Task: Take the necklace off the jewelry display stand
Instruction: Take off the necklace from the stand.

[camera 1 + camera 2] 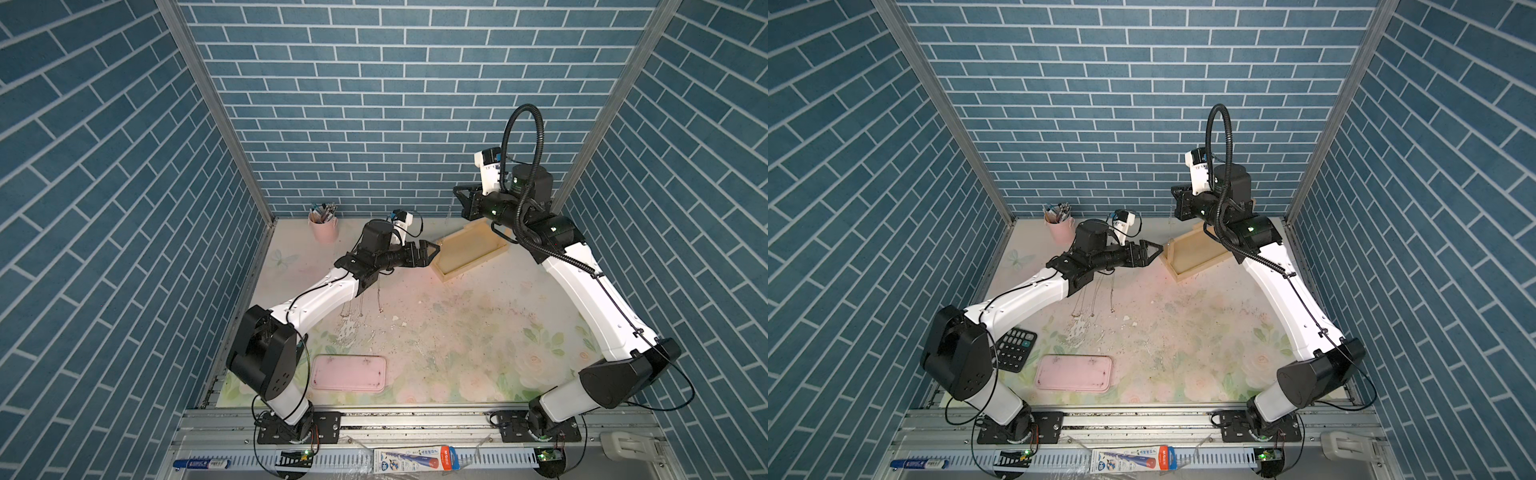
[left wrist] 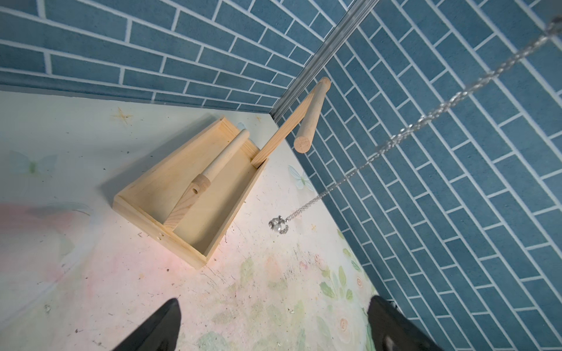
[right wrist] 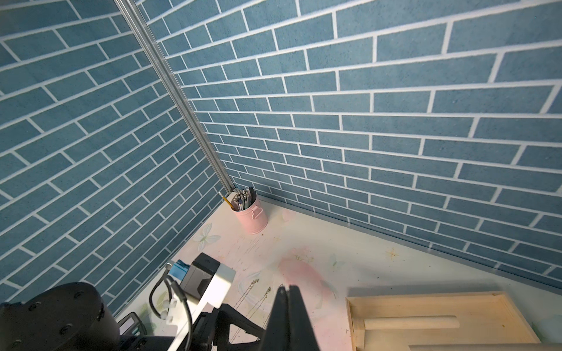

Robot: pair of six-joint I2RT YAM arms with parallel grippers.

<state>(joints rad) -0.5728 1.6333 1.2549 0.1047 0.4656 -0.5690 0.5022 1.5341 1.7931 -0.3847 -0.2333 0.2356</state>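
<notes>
Near edge: flat pink tray. Behind it other chains lie on the mat under the L arm. L gripper is wide open w/ nothing in it, just short of the near corner of the jewelry display stand. Stand sits twd the back R corner; its top bar carries no chain. Farthest & highest: R gripper, jaws fully closed, necklace apparently pinched betw them. It runs down from there, pendant hanging beside the tray base, not touching wood. So necklace looks already off; step = carry clear & set down. To do it well: keep the pinch firm, move away from the posts before lowering so the pendant can't swing into them, go slow, land pendant first then chain. L fingers well apart from necklace; R fingers on its upper end
</notes>
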